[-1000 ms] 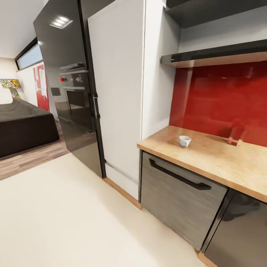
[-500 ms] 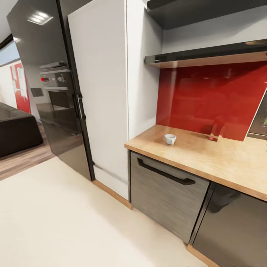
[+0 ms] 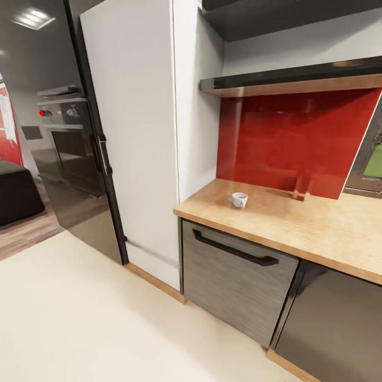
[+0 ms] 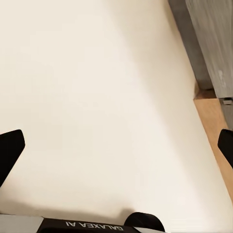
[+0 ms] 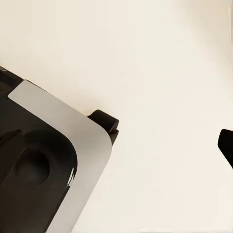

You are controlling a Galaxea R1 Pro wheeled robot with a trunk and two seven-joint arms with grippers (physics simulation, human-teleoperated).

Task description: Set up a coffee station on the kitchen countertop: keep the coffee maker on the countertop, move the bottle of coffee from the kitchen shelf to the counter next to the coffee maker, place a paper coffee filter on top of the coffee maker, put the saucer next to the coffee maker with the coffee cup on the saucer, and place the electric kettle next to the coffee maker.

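Note:
A tiny white coffee cup (image 3: 239, 200) stands alone near the left end of the light-wood kitchen countertop (image 3: 318, 225), in front of a red backsplash. A thin dark shelf board (image 3: 292, 79) with a wood underside runs along the wall above it. The coffee maker, bottle of coffee, paper coffee filter, saucer and electric kettle are out of view. My left gripper (image 4: 116, 148) hangs open over cream floor, its black fingertips (image 4: 9, 150) far apart and nothing between them. One black fingertip (image 5: 226, 145) of my right gripper (image 5: 116, 145) sits wide to one side, beside my own grey and black base (image 5: 43, 160).
A small clear glass (image 3: 302, 190) stands at the backsplash. Under the counter are a brushed grey front with a black handle (image 3: 233, 254) and a glossy dark door (image 3: 339, 323). A tall white panel (image 3: 132, 132) and a black oven tower (image 3: 66, 143) rise to the left. Cream floor (image 3: 79, 318) lies ahead.
The whole head view has shifted left as the camera turned right. The cup and counter sit further left in the picture, and a framed opening has come in at the right edge.

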